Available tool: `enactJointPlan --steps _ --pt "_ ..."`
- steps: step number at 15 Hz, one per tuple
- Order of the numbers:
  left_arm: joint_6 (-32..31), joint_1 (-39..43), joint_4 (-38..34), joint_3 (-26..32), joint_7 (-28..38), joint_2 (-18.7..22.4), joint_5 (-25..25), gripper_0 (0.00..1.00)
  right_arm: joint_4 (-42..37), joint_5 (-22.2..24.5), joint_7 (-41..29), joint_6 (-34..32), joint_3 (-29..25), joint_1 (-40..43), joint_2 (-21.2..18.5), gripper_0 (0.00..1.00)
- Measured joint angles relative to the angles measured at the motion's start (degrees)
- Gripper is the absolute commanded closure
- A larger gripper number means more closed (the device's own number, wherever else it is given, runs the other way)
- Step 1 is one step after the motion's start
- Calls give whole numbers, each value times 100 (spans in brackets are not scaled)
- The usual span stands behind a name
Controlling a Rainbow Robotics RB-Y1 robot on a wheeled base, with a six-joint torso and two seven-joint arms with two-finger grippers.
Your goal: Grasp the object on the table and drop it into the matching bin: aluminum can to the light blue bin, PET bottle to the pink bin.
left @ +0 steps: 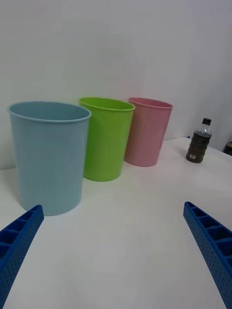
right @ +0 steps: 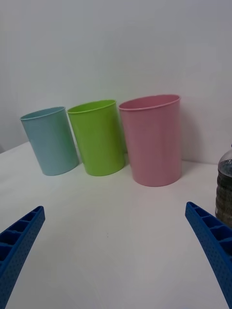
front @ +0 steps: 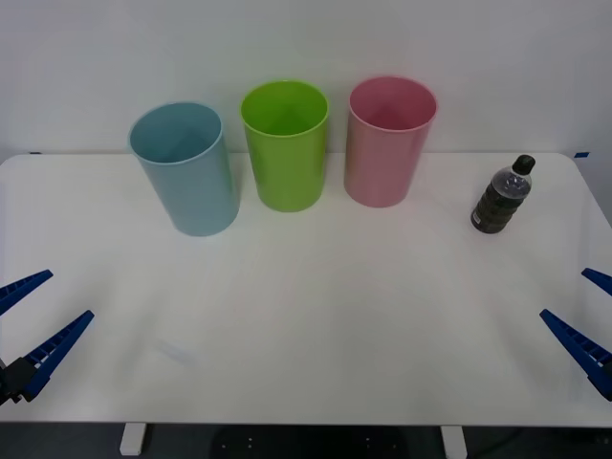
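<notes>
Front view: I'm seeing my left gripper (front: 29, 325) and right gripper (front: 591, 320) hanging spread wide at the near corners of the table (front: 316, 335), gripping nothing. Farther back the PET bottle (front: 501, 196) is standing upright on the right side, its label unreadable. Beyond, light blue bin (front: 186, 170), lime green bin (front: 285, 145) and pink bin (front: 388, 142) are lining up.

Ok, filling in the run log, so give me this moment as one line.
PET bottle: upright on table, right of pink bin | left gripper: open, near-left edge | right gripper: open, near-right edge | nothing grasped
</notes>
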Motion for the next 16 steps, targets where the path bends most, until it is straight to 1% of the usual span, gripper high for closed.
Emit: enactJointPlan --steps 3,4,6,9,13,16 --pt "0 0 0 0 0 0 0 0 4 -11 0 7 -17 13 45 0" --pt "0 0 0 0 0 0 0 0 4 -48 5 25 -50 38 110 0" --pt "0 0 0 0 0 0 0 0 -120 -129 7 119 -52 122 117 0" --pt "0 0 0 0 0 0 0 0 -293 -189 57 591 107 253 79 0" --pt "0 0 0 0 0 0 0 0 -292 -191 216 1322 374 257 77 0" --pt "0 0 0 0 0 0 0 0 -294 -99 433 1841 527 222 77 0"
